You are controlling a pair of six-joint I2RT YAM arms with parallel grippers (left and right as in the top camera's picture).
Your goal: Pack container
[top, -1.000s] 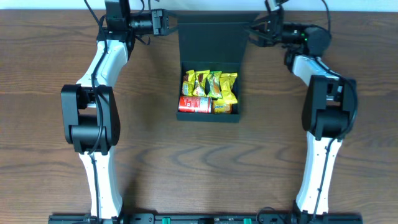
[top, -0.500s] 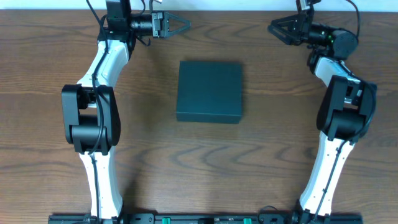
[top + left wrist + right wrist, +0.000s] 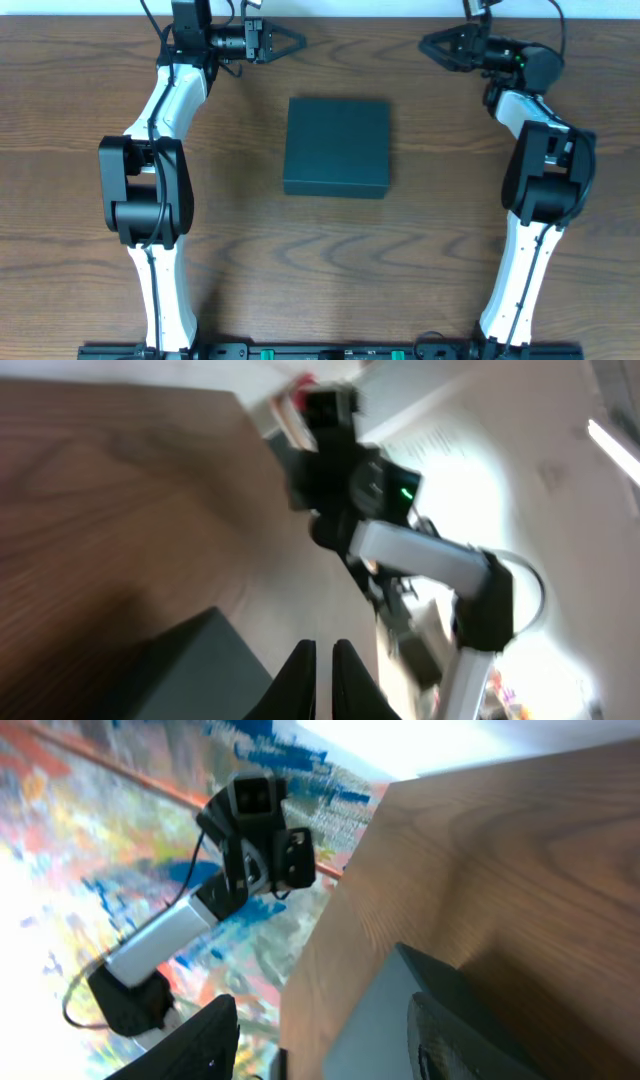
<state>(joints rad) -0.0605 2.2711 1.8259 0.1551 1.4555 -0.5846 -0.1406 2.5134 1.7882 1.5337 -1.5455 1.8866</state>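
Observation:
The container [image 3: 336, 146] is a dark teal-green square box at the table's middle, with its flat lid shut, so its contents are hidden. My left gripper [image 3: 298, 42] is at the far edge, up and left of the box, with its fingers together and nothing between them. My right gripper [image 3: 428, 45] is at the far edge, up and right of the box, open and empty. A corner of the box shows in the left wrist view [image 3: 190, 670] beside the shut jaws [image 3: 323, 680]. It also shows in the right wrist view [image 3: 375, 1020] between the wide jaws [image 3: 325, 1040].
The wooden table [image 3: 440, 230] has its far edge right behind both grippers. The two arm bases stand at the left [image 3: 140, 190] and right [image 3: 540, 180] of the box.
One second ago the lid stood open with snack packets showing and both grippers at its top corners. Now the lid is shut and only the right gripper has drawn back outward.

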